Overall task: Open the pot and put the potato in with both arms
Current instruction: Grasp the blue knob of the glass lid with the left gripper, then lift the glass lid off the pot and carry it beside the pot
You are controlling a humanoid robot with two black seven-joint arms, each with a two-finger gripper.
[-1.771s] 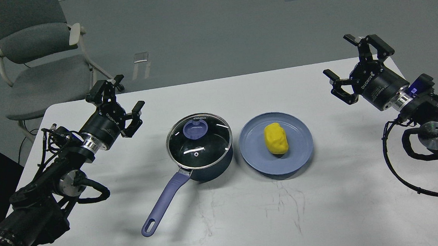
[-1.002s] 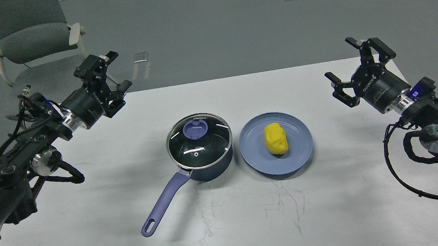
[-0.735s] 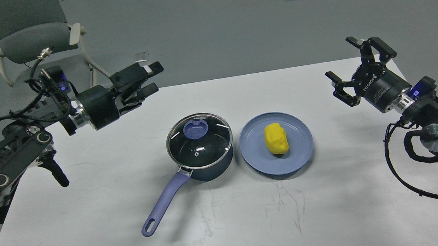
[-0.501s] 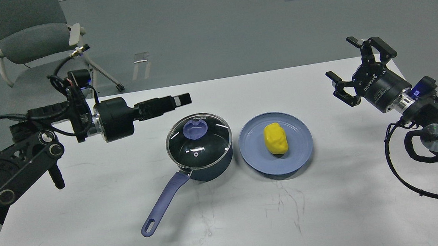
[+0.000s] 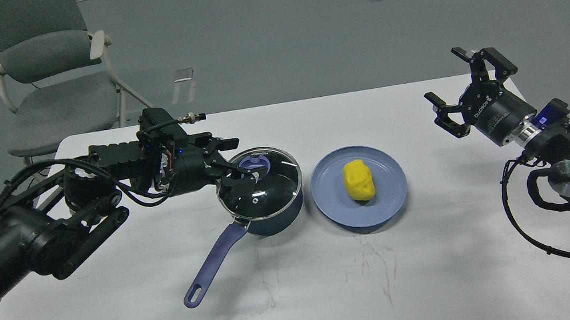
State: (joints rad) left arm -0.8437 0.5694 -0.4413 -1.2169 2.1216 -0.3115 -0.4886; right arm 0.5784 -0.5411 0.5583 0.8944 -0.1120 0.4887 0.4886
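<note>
A dark blue pot (image 5: 274, 216) with a glass lid (image 5: 267, 191) and a purple knob (image 5: 257, 166) stands mid-table, its purple handle (image 5: 212, 265) pointing to the front left. My left gripper (image 5: 244, 161) is open and reaches over the lid's left side, with one finger behind the knob and one in front of it. A yellow potato (image 5: 359, 180) lies on a blue plate (image 5: 332, 189) just right of the pot. My right gripper (image 5: 445, 76) is open and empty, held up over the table's far right.
The white table (image 5: 323, 278) has its back edge just behind the pot and its left corner under my left arm. A grey chair (image 5: 43, 71) stands on the floor behind the left corner.
</note>
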